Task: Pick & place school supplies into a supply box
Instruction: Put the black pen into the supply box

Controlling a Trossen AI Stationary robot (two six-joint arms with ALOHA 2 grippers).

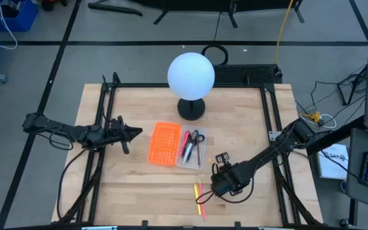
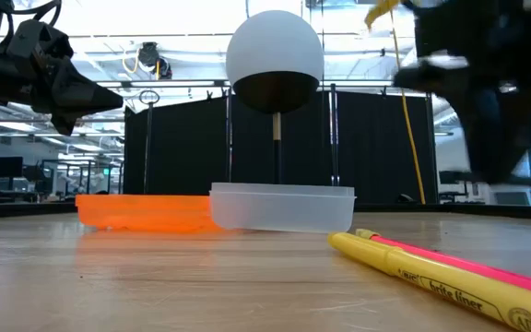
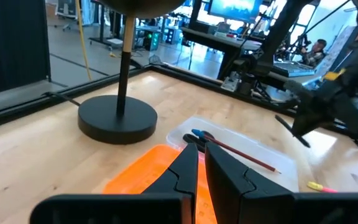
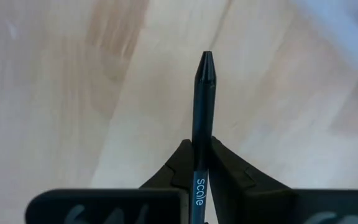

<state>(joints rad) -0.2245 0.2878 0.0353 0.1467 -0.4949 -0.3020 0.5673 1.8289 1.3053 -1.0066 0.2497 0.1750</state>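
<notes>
- The wooden table (image 1: 139,185) carries everything; my two arms reach in from its opposite sides.
- A lamp with a white globe (image 1: 191,75) on a black round base (image 1: 191,109) stands at the far side, just behind the supply box; nothing lies between my right gripper and the box.
- One orange perforated panel (image 1: 163,143) lies flat, touching the supply box (image 1: 200,163) along its left wall.
- The single clear box already holds scissors (image 1: 196,137), a pink-red pen (image 1: 186,144) and a brown pencil (image 3: 247,156).
- My left gripper (image 1: 135,132) hovers left of the orange panel, fingers nearly together, empty.
- My right gripper (image 4: 202,155) sits above the near table, right of the box, clamped on one black pen (image 4: 202,112) pointing out past the fingertips.
- Two highlighters remain on the table near the front edge, one yellow (image 1: 200,206) and one pink (image 1: 197,191), lying side by side.
</notes>
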